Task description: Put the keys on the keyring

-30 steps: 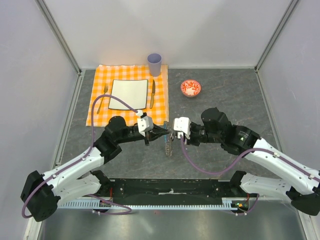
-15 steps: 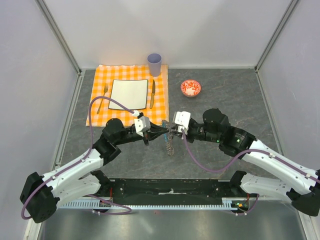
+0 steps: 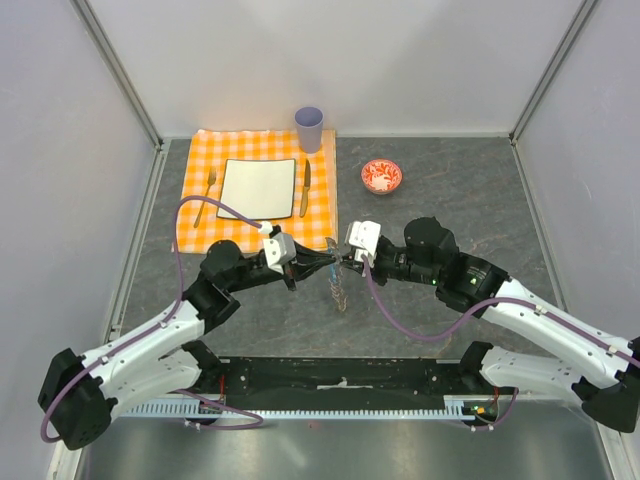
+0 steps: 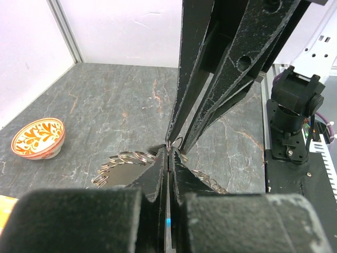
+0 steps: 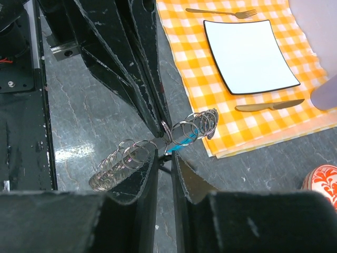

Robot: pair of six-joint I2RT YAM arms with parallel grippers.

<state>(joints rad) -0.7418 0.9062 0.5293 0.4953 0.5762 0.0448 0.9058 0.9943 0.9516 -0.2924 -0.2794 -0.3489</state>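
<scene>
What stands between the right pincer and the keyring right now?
Nothing visible does. The right pincer sits right at the keyring, tip to tip with the left pincer, which is shut on it.

keyring (image 5: pixel 158 143): blue seg. visible through coils beside gripper (image 5: pixel 164 158) tips
red bowl (image 5: pixel 322 182): cut off at edge
cup (image 5: pixel 327 89): cut off, blurred
</scene>
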